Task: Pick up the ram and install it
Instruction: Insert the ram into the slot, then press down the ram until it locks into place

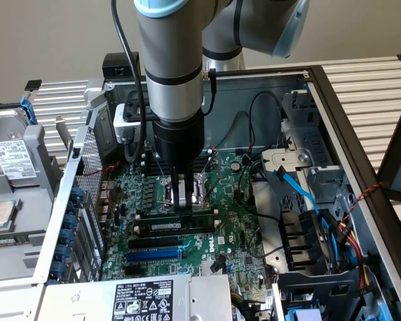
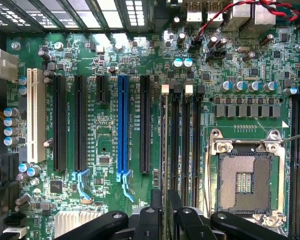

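The end effector (image 1: 184,204) stands straight down over the motherboard (image 1: 240,234), in the middle of the exterior view, inside the open case (image 1: 361,167). The ram (image 1: 162,226) lies directly under its tip, touching it or all but touching it. It sits on edge in the row of memory slots (image 2: 175,145), its white label facing the camera. I judge it to be in or on a slot already, though the pictures do not show whether it is pressed fully home.

The ram's long axis runs across the exterior view from left to right, parallel to the blue slot (image 1: 154,254) lower in the frame. The end effector meets it right of its middle, so more of the stick reaches toward the exterior view's left than toward the right. The socket (image 1: 187,187) lies just behind the tip, higher in the frame.

In the wrist view the memory slots run lengthwise straight away from the end effector, so the tool is lined up with the ram's axis and not across it. The offset between the two is vertical, with some to the side along the ram's length.

I cannot tell whether the end effector is clenched on the ram or released from it. With one arm on the rig, no other arm is in question.
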Tool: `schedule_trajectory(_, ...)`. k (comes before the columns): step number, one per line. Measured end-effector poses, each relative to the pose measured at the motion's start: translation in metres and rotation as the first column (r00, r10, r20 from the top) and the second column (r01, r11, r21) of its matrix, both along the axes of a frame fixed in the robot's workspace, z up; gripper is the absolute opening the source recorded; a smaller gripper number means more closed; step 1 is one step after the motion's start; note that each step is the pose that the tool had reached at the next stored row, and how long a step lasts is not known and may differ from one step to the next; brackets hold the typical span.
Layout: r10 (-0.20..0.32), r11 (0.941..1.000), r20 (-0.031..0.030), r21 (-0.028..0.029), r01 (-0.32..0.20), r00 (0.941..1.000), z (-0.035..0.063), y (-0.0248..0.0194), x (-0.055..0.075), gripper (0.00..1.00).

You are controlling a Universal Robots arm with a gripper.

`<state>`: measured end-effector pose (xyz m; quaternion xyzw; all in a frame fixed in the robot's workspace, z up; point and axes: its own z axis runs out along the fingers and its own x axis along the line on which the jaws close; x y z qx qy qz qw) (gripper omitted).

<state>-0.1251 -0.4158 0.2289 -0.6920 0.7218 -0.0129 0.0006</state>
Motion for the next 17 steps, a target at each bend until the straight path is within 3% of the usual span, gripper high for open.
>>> schedule_trajectory(5, 0.0, 1.0, -0.0007, -0.0002, 0.0, 1.0, 0.0132, -0.0001, 0.0, 0.2)
schedule_trajectory(17, 0.0, 1.0, -0.0008, -0.0001, 0.0, 1.0, 0.0135, -0.0001, 0.0, 0.2)
